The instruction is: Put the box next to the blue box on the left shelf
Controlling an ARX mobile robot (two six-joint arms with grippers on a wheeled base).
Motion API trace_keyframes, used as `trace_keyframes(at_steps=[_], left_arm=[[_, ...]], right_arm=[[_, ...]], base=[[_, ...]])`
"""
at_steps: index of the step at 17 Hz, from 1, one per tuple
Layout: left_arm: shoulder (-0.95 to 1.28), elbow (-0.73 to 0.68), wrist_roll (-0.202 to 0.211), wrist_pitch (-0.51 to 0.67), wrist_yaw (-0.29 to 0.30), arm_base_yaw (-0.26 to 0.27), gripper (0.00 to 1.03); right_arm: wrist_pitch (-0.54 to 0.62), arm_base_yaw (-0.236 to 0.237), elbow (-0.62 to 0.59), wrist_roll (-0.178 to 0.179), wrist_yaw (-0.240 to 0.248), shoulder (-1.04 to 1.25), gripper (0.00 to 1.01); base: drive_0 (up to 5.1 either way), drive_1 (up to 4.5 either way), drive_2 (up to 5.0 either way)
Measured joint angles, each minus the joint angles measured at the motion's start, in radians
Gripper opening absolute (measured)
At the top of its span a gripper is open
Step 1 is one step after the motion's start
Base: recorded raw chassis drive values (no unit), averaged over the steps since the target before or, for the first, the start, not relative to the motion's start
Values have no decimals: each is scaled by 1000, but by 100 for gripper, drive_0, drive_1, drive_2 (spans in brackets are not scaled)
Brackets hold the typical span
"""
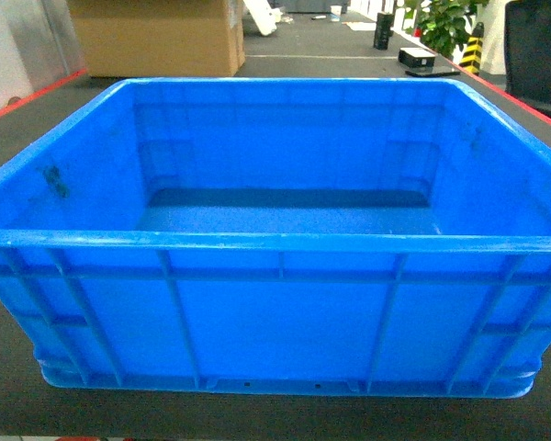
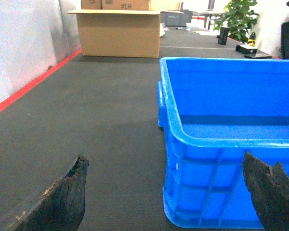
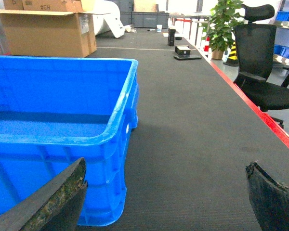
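Note:
The box (image 1: 275, 303) is a large open-top blue crate with ribbed walls, standing empty on the dark floor right in front of me. My left gripper (image 2: 164, 190) is open, low at the box's (image 2: 221, 192) near left corner, its fingers spread on either side of that corner. My right gripper (image 3: 166, 192) is open at the near right corner of the box (image 3: 48, 159), with only floor between most of its span. Neither gripper appears in the head view. The left shelf and the other blue box are out of view.
A big cardboard carton (image 1: 156, 37) stands behind the box at the left. A black office chair (image 3: 262, 72) and a potted plant (image 3: 221, 24) stand at the right, beyond a red floor line (image 3: 260, 110). Small black items (image 3: 183, 50) lie on the floor further back.

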Motion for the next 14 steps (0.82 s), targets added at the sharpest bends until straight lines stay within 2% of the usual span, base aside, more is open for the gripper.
trace_keyframes(at_steps=[14], left_arm=[[0, 0, 0, 0, 0, 0, 98]], right_arm=[[0, 0, 0, 0, 0, 0, 98]], base=[[0, 0, 0]])
